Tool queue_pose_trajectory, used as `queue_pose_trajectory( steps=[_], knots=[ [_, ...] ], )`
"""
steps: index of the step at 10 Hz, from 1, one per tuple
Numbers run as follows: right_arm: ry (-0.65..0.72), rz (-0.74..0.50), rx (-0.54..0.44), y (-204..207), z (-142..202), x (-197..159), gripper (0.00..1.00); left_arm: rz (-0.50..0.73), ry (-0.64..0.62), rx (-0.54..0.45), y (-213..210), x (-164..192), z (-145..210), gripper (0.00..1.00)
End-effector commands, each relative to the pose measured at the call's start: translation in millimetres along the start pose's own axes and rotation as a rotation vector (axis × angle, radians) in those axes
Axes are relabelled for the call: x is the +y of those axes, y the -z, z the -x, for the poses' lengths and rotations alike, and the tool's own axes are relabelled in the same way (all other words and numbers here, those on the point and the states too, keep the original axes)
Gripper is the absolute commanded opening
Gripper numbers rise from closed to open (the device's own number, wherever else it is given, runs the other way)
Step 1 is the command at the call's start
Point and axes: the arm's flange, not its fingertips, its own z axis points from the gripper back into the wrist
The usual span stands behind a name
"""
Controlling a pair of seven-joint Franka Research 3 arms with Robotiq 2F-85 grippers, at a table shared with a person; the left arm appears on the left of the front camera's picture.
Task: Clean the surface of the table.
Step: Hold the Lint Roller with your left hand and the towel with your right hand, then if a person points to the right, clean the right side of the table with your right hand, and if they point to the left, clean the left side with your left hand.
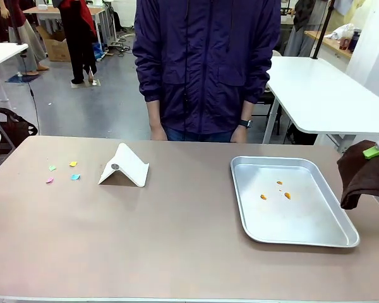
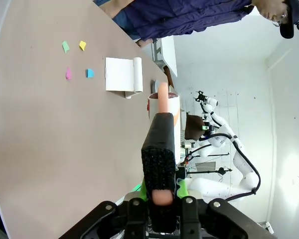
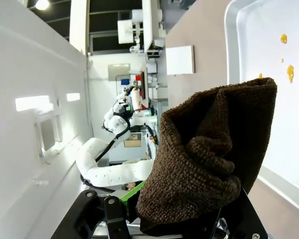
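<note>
Obs.: The tabletop spans the lower two thirds of the front view, edge to edge. The person stands at top centre behind its far edge, hands down.

Tools: The left pincer is clamped on a black brush-like tool with a peach core, held above the surface. The right pincer, at the right edge of the front view, is clamped on a brown cloth that hangs beside the metal tray. Neither tool touches the tabletop.

Count:
- Paper scraps: four, at left of centre (green, yellow, pink, blue).
- White folded scoop: one, just right of the scraps.
- Tray: one, at right.
- Orange specks inside the tray: three clear, perhaps a tiny fourth.
- Cloth: one. Brush tool: one.

Judgement: cleaning looks not yet begun, since the scraps lie loose and both tools are ready. The next move probably calls for lowering the brush to the far-left side of the scraps, then sweeping them rightward to the scoop's open edge. Light contact is needed, as paper this small may scatter. The cloth would suit a wipe afterward.
</note>
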Motion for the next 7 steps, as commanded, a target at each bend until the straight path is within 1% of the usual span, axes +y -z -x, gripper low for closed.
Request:
queue_pose_trajectory(
  steps=[1,7],
  knots=[
    [0.004,-0.011,0.01,-0.2,1.0,3.6,0.0,0.001,0.001,0.008,-2.9,-3.6,1.0,0.0],
    [0.004,-0.011,0.01,-0.2,1.0,3.6,0.0,0.001,0.001,0.008,-2.9,-3.6,1.0,0.0]
  ],
)
